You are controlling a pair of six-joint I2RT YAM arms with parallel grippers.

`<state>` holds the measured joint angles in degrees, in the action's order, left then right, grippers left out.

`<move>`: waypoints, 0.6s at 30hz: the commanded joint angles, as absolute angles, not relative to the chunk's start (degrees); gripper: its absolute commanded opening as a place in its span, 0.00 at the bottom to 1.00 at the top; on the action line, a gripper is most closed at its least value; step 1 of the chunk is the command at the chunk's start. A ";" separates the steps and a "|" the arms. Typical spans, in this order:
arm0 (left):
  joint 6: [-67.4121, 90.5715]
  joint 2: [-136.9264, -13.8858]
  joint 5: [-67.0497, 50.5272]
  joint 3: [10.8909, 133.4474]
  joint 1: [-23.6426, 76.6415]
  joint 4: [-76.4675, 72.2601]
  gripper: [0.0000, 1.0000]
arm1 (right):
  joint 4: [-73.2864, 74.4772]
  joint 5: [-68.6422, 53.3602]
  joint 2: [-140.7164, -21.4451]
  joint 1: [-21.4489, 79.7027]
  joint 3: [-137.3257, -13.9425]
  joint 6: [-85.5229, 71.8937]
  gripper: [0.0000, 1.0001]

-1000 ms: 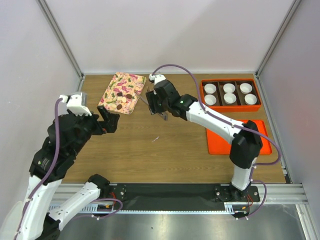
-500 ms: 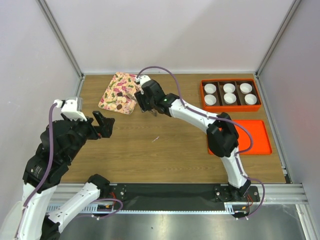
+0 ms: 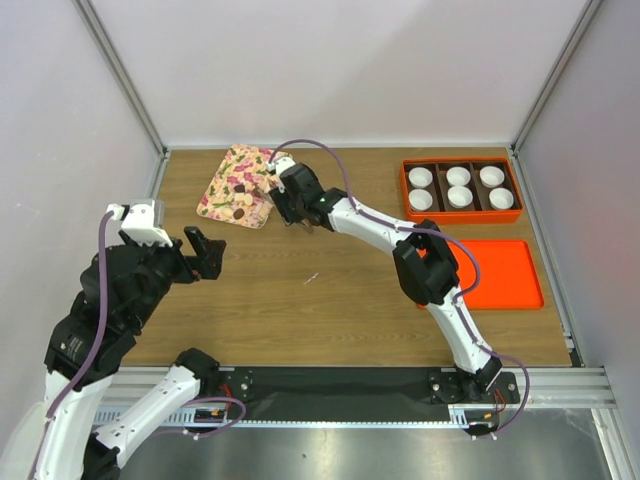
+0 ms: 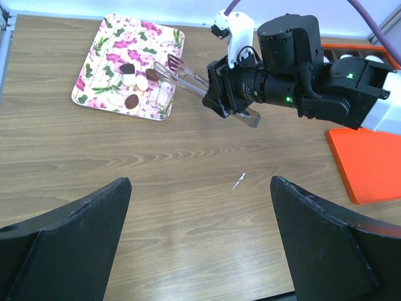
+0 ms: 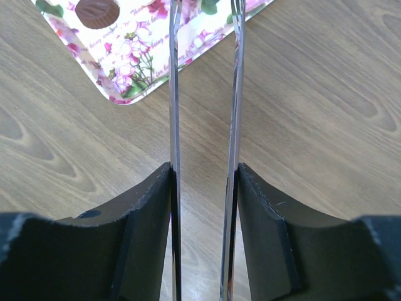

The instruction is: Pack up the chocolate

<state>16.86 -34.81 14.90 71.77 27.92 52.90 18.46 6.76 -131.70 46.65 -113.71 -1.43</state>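
Note:
Several small dark brown chocolates (image 4: 127,68) lie among pale pieces on a floral tray (image 3: 222,190); one chocolate (image 5: 98,10) shows at the top of the right wrist view. My right gripper (image 3: 293,206) is shut on metal tongs (image 4: 182,78), one arm against each finger (image 5: 150,213). The tong arms (image 5: 174,94) stand apart and empty, their tips reaching over the middle of the tray's right side. My left gripper (image 3: 205,250) is open and empty above the bare table, near left of the tray, and it shows the same in the left wrist view (image 4: 199,183).
An orange box (image 3: 404,190) with several white paper cups (image 3: 459,177) stands at the far right. A flat orange lid (image 3: 505,285) lies in front of it, seen also in the left wrist view (image 4: 369,163). A tiny white scrap (image 3: 311,278) lies mid-table.
My right arm has stretched down and a little left, lowering the tongs at the tray's edge. My left gripper has drawn back a little toward the near left.

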 commanded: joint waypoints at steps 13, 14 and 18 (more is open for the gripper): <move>15.20 -35.33 16.00 70.75 27.51 50.80 1.00 | 15.82 5.27 -136.58 46.76 -119.35 -0.62 0.48; 15.21 -35.33 16.08 70.66 27.51 50.71 1.00 | 15.91 5.36 -136.84 46.67 -119.44 -0.70 0.48; 15.29 -35.42 15.82 70.58 27.51 50.36 1.00 | 15.38 5.01 -137.20 46.49 -119.53 -0.88 0.48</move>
